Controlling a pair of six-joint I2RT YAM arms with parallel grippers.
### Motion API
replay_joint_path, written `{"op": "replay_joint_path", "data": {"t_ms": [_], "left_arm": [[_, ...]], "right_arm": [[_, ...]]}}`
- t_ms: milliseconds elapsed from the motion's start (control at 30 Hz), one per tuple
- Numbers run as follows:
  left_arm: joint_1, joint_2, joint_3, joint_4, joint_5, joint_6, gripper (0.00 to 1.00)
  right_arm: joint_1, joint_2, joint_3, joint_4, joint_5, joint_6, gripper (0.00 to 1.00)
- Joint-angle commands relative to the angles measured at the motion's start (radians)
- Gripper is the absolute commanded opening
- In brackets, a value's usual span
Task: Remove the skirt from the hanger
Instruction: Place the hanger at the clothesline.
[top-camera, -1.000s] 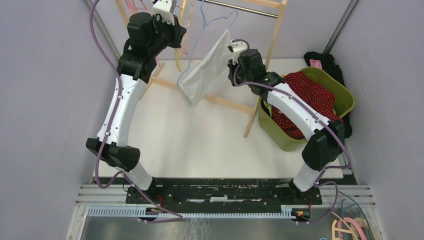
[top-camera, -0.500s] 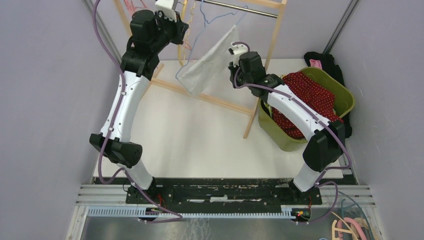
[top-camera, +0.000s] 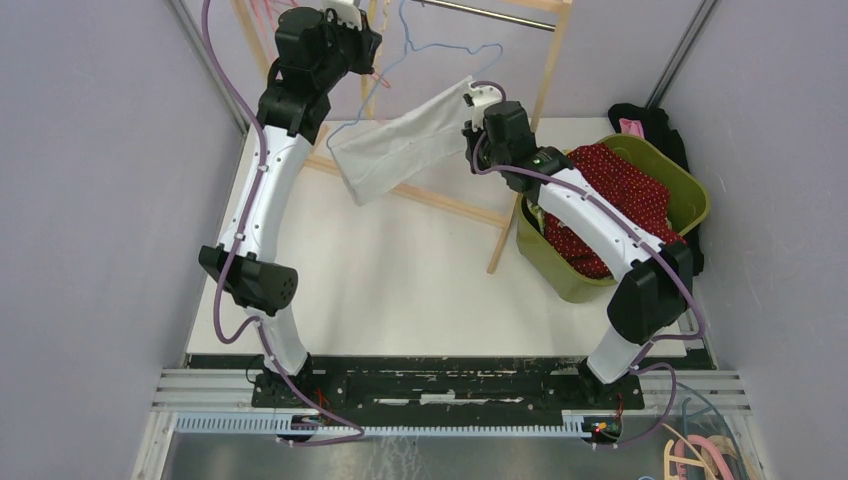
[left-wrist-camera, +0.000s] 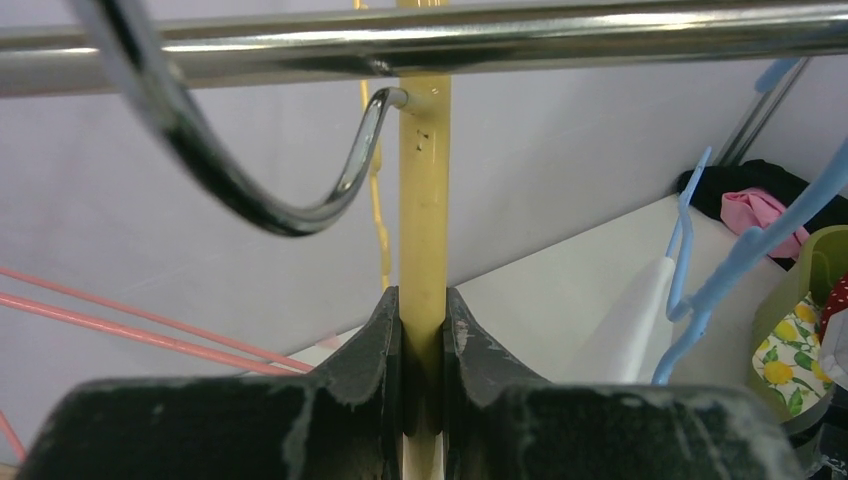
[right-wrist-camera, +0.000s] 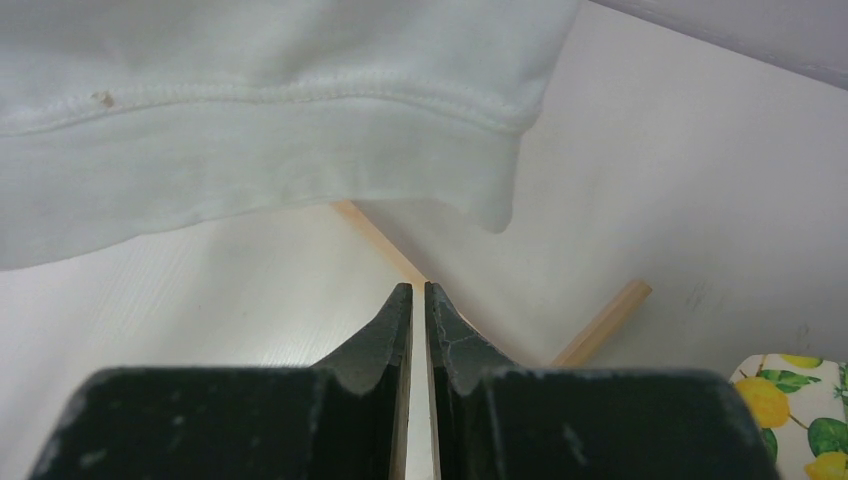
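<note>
The white skirt (top-camera: 400, 140) stretches almost level under the rack, its right corner up by my right wrist. In the left wrist view it (left-wrist-camera: 635, 320) hangs at a blue hanger (left-wrist-camera: 700, 300), whose wire (top-camera: 437, 45) shows above it from the top. My left gripper (left-wrist-camera: 423, 300) is up at the rail, shut on the neck of a yellow hanger (left-wrist-camera: 423, 200) with a metal hook. My right gripper (right-wrist-camera: 418, 290) is shut with nothing between its fingers. The skirt's hem (right-wrist-camera: 250, 130) lies just beyond and above its tips. From above, the left gripper (top-camera: 358, 38) and right gripper (top-camera: 475, 125) flank the skirt.
A metal rail (left-wrist-camera: 500, 35) tops the wooden rack, whose base bar (top-camera: 430, 200) runs under the skirt. Pink hangers (left-wrist-camera: 120, 320) hang to the left. A green bin (top-camera: 690, 190) holding red cloth (top-camera: 620, 190) stands at the right, with a black garment (top-camera: 650, 120) behind it.
My left arm has reached farther back toward the rail. The skirt has swung from hanging steeply to nearly level, its lower end moving left. The right gripper has barely moved.
</note>
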Motion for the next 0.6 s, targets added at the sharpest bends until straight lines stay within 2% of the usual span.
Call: {"op": "replay_joint_path", "data": {"t_ms": [0,567], "left_arm": [[-0.004,-0.023,0.002,0.052,-0.009,0.056,0.03],[-0.001,-0.056,0.064,0.084,-0.005,0.076,0.03]], "right_arm": [[-0.005,-0.046,-0.006,0.047,0.017,-0.010,0.13],[-0.006,-0.039,-0.032,0.061,0.012,-0.007,0.14]]}}
